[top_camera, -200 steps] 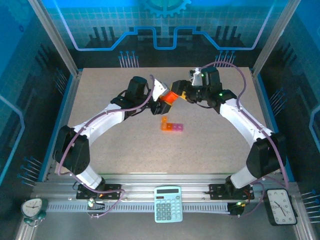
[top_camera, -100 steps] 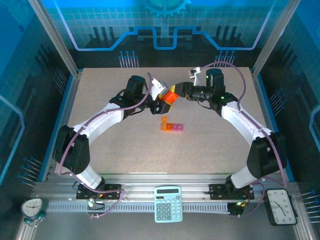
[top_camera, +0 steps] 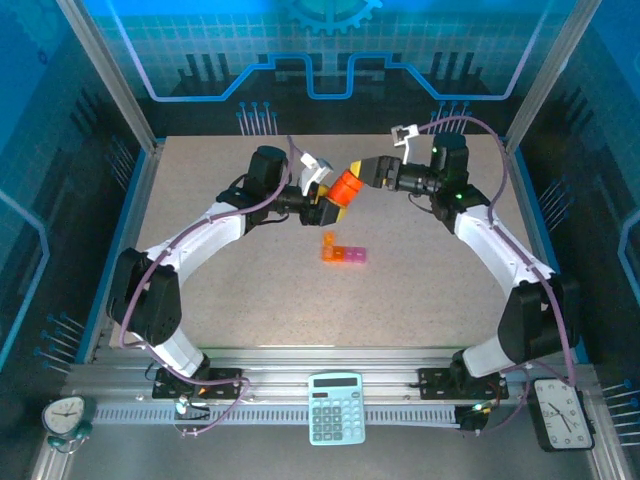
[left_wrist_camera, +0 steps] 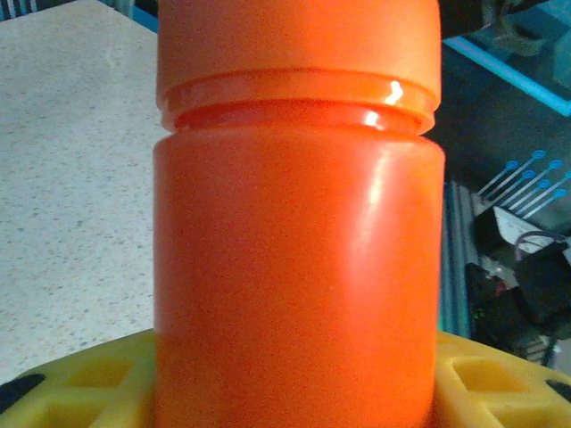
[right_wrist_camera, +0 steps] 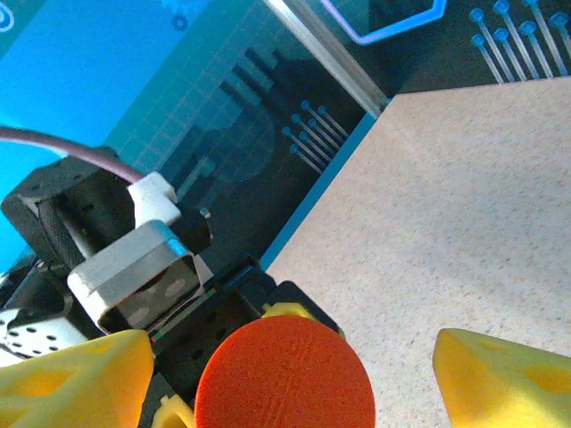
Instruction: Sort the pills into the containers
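— The left gripper (top_camera: pixel 327 201) is clamped on the body of the orange bottle (top_camera: pixel 344 187) and holds it up off the counter (top_camera: pixel 220 290). From the left wrist we see its yellow pads (left_wrist_camera: pixel 80 392) tight against both sides.

— And the right gripper (top_camera: pixel 364 172)?

— Its jaws stand apart. From the right wrist we look straight onto the round top of the cap (right_wrist_camera: pixel 284 379). There is a yellow finger (right_wrist_camera: pixel 71 379) on either side, and a gap shows between each finger and the cap. It straddles the cap, but we would not call that a grip.

— Which way does the bottle lie?

— Its long axis is tilted and runs from the left gripper up toward the right one, cap end first. The right gripper's line of approach lies along that axis, so we judge the next move to be closing on the cap and twisting while the left arm holds firm.

— Where are the containers (top_camera: pixel 343 252)?

— They are on the counter, toward us from the bottle and almost under it, about midway between the arms. The strip lies crosswise, orange end to our left. We cannot tell whether its lids are up, and the bottle's wall hides its contents.
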